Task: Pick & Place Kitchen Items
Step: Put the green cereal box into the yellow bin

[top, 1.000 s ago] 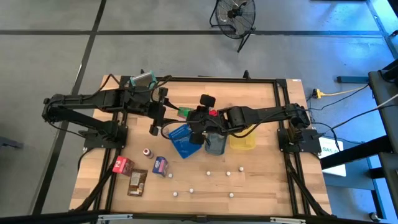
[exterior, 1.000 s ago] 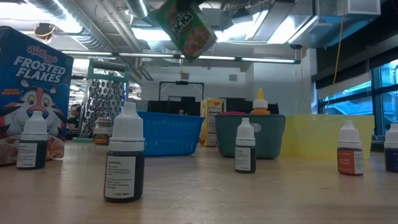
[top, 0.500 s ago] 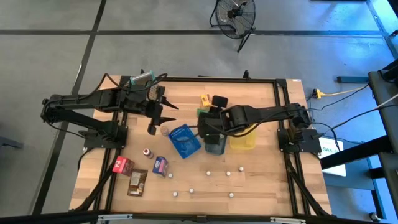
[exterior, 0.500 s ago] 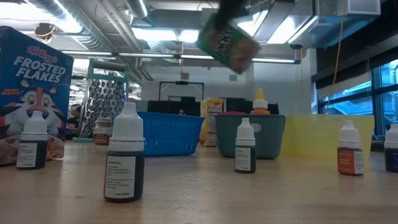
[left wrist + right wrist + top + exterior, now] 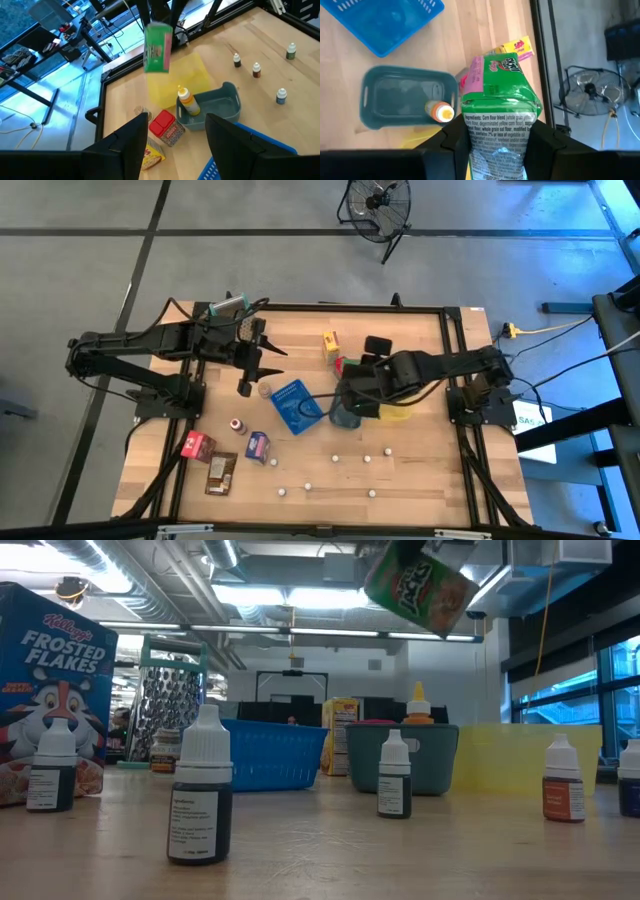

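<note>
A green cereal box (image 5: 500, 95) hangs in the air over the teal tray (image 5: 395, 95) and the yellow tray (image 5: 175, 80), with my right gripper (image 5: 497, 137) shut on it; the low view shows the box (image 5: 418, 585) tilted, high above the table. Under the arm in the high view, my right gripper (image 5: 347, 392) hides the box. An orange-capped bottle (image 5: 439, 111) lies in the teal tray. A red box (image 5: 167, 127) and a yellow packet (image 5: 514, 49) lie on the table behind the trays. My left gripper (image 5: 252, 370) waits open at the far left, holding nothing. My right gripper pinches the green cereal box between its two fingers (image 5: 447, 142), on two opposite sides at the box's upper end (image 5: 475, 135). The fingers slant down from the table's right side. The box hangs below them, tilted, lifted clear of trays and table.
A blue tray (image 5: 297, 406) stands left of the teal one. Several small dropper bottles (image 5: 200, 790) stand on the near half of the table. A Frosted Flakes box (image 5: 55, 690), a red box (image 5: 197, 445) and a brown packet (image 5: 221, 472) lie near the left front.
My right gripper has carried the green box toward the table's right edge, from over the blue tray to over the teal and yellow trays. It has stayed at about the same height and tipped further downward. The box has stayed clear of the table, changing its tilt.
</note>
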Controlling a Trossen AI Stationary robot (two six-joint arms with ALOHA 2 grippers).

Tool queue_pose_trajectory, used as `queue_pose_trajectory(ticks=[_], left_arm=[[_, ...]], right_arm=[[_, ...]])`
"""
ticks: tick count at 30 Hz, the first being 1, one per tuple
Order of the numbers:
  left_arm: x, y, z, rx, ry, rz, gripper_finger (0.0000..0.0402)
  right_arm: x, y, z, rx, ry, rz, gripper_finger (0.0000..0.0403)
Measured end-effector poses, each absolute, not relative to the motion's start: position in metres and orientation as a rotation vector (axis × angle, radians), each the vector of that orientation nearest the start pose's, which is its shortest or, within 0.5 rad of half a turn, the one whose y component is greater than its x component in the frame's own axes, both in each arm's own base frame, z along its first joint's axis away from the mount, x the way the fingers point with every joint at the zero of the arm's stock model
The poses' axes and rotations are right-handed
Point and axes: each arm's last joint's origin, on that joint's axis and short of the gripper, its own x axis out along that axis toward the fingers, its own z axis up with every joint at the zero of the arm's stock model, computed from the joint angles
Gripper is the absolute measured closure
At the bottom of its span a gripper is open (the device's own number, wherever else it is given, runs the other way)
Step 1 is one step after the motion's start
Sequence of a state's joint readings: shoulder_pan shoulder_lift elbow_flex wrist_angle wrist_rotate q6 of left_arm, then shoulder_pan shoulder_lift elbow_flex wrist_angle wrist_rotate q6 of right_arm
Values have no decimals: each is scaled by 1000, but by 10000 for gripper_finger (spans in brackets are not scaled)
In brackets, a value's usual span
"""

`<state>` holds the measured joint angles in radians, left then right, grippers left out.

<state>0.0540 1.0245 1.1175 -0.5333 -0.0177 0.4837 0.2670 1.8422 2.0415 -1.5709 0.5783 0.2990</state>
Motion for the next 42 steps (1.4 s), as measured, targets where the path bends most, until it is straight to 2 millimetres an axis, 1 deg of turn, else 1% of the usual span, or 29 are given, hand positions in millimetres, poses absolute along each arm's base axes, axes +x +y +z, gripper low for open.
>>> queue_pose_trajectory(ticks=[2,4,8,10,12,14,16,18,21,24,26,29,32,34,36,39,42], left_arm=[[208,12,371,468,447,-37,208],[208,12,370,467,447,-36,208],[208,12,371,466,447,-34,208],[208,12,371,459,447,-32,208],[208,12,371,449,447,-30,208],[208,12,371,441,447,-29,208],[208,12,371,439,447,-27,208],[208,12,371,437,449,-18,207],[209,12,370,435,451,-14,206],[210,12,369,434,456,-16,206],[211,12,369,433,457,-15,206],[212,13,368,422,465,-14,205],[213,13,368,419,461,-13,206],[214,13,367,419,465,-13,205],[214,13,367,419,465,-13,206],[215,13,366,419,469,-14,205],[215,13,366,419,468,-13,206]], right_arm=[[323,74,381,-299,1175,-421,263],[313,73,392,-290,1143,-414,263],[285,70,418,-249,1070,-370,263],[268,68,433,-223,1026,-346,263],[248,65,448,-188,977,-312,263],[225,61,462,-149,939,-235,263],[201,57,472,-107,900,-178,263],[176,52,480,-66,854,-161,263],[139,42,482,-8,801,-154,263],[107,32,474,64,775,-160,263],[89,26,463,111,773,-176,263],[70,17,438,162,783,-237,263],[60,12,408,184,785,-289,263],[60,11,387,185,750,-316,263],[65,13,368,167,699,-324,263],[81,18,344,95,603,-306,263],[100,25,318,1,542,-288,263]])
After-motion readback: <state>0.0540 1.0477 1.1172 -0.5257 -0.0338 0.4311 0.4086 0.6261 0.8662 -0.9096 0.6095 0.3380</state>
